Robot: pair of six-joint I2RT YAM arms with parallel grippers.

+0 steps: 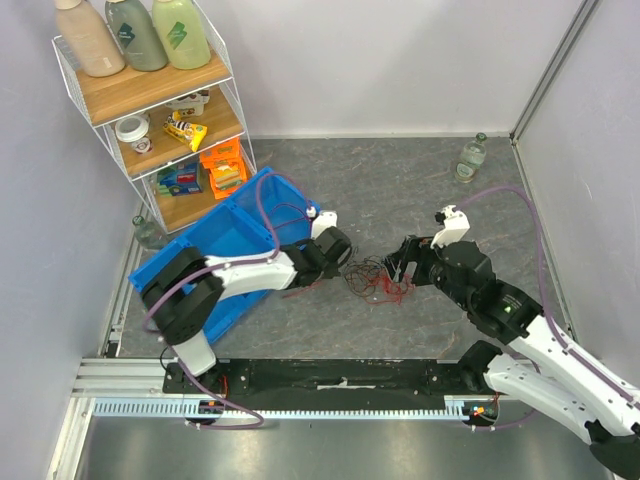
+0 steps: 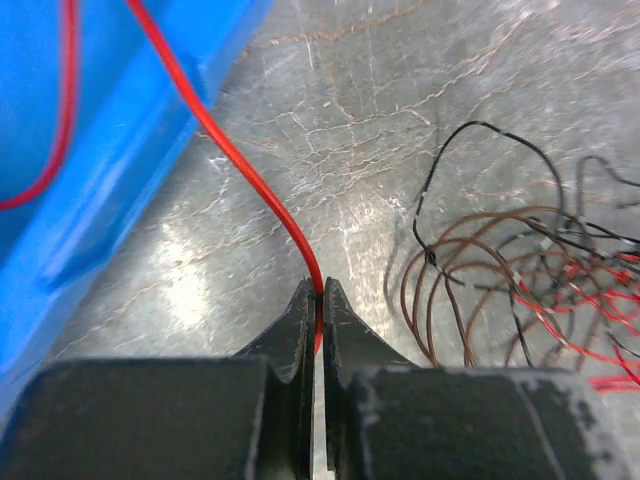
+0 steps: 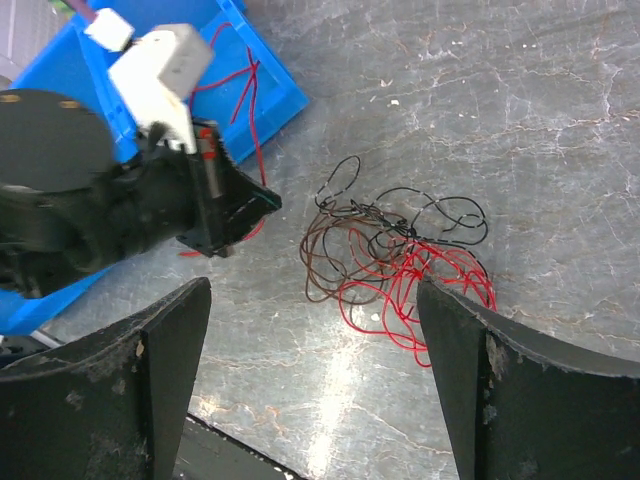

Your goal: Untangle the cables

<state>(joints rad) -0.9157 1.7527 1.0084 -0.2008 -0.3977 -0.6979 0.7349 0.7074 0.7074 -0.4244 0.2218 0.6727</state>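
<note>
Our left end effector [image 2: 318, 302] is pinched shut on one red cable [image 2: 250, 178] trailing into the bin [image 2: 90, 200] — we judge that strand nearly separated. The tangle [image 3: 395, 250] of brown, black and red lies knotted on the bench [image 3: 560, 120] beneath our right end effector [image 3: 312, 330], spread wide and empty — most work remains.

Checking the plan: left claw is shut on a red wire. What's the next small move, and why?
Probably lift the left claw a little and carry the red wire toward the bin. The claw pinches that wire, the wire runs over the bin's edge, and it looks apart from the tangle below the open right claw.
</note>
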